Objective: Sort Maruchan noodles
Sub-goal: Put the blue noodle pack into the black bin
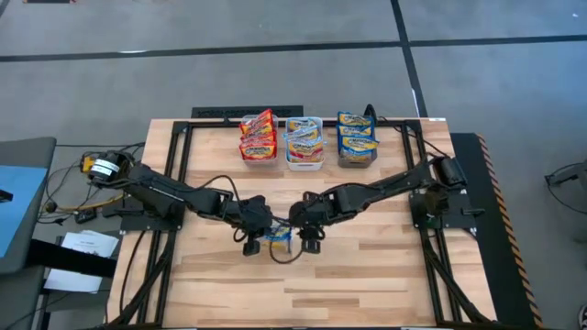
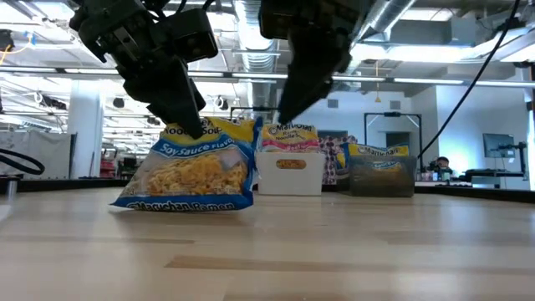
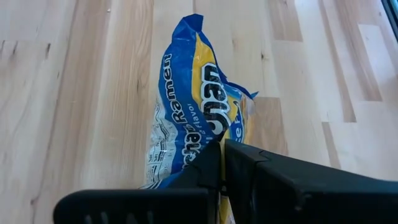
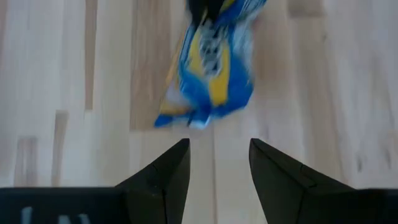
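step: we reckon we're on the last loose packet, mid pick-up, sorting nearly done
packet: blue/yellow soy sauce packet [image 2: 188,171] sits mid-table [image 1: 367,275], propped up on edge with its lower edge touching the wood
left gripper [image 1: 252,240]: jaws pinched together on the packet's top edge, so it's got the thing
right gripper [image 1: 310,240]: just beside the packet, jaws apart, holding nothing, facing the packet across bare wood in its wrist view
bins: red packets bin [image 1: 259,137], light blue/pink bin [image 1: 304,142] and blue/yellow bin [image 1: 357,139] lined up along the far edge
next move: we'd guess lift it clear and carry it to the blue/yellow bin, which is over on the right arm's side, so a handoff might make sense
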